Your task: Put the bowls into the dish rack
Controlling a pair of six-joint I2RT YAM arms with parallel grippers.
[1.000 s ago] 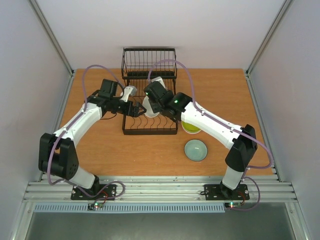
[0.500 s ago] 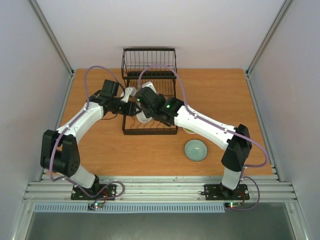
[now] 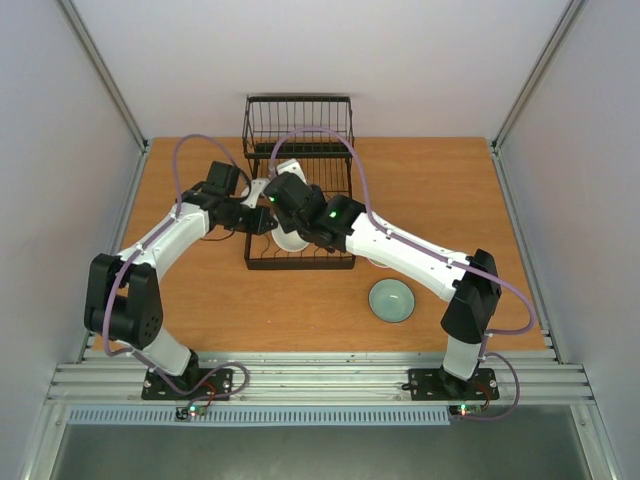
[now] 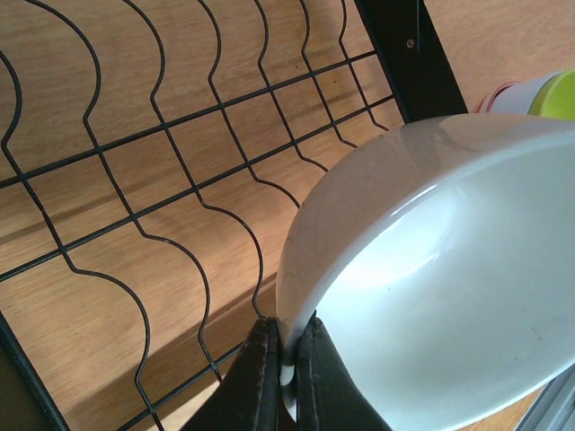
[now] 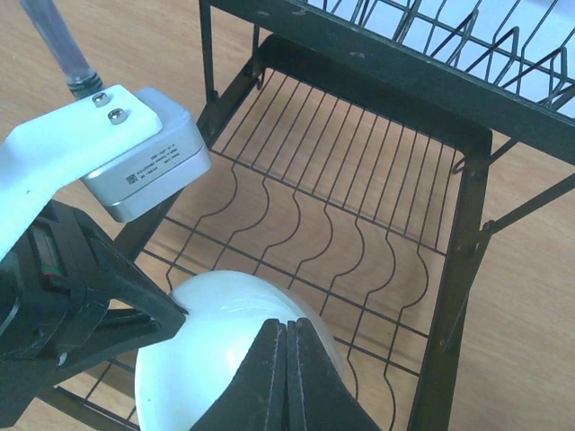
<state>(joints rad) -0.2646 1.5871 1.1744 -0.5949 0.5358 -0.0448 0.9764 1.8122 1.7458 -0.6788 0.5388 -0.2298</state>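
Observation:
A plain white bowl (image 3: pixel 292 240) hangs tilted on edge just above the floor of the black wire dish rack (image 3: pixel 300 262), near its front left corner. My left gripper (image 4: pixel 286 325) is shut on the bowl's rim (image 4: pixel 296 269) from the left. My right gripper (image 5: pixel 287 325) is shut on the same bowl (image 5: pixel 207 368) from above. In the right wrist view the left gripper's fingers (image 5: pixel 135 301) touch the bowl's left edge. A pale teal bowl (image 3: pixel 392 300) sits on the table to the right of the rack. A yellow-green bowl (image 4: pixel 557 90) peeks past the rack's frame, mostly hidden under the right arm in the top view.
The rack's taller wire basket section (image 3: pixel 298 122) stands at its far end. Curved prong wires (image 5: pixel 359 242) cover the rack floor beyond the bowl. A reddish rim (image 4: pixel 501 94) shows beside the yellow-green bowl. The two arms cross close together over the rack.
The right arm has carried the white bowl left and down into the rack's front left part. The left gripper was open and has shut on the bowl's rim.

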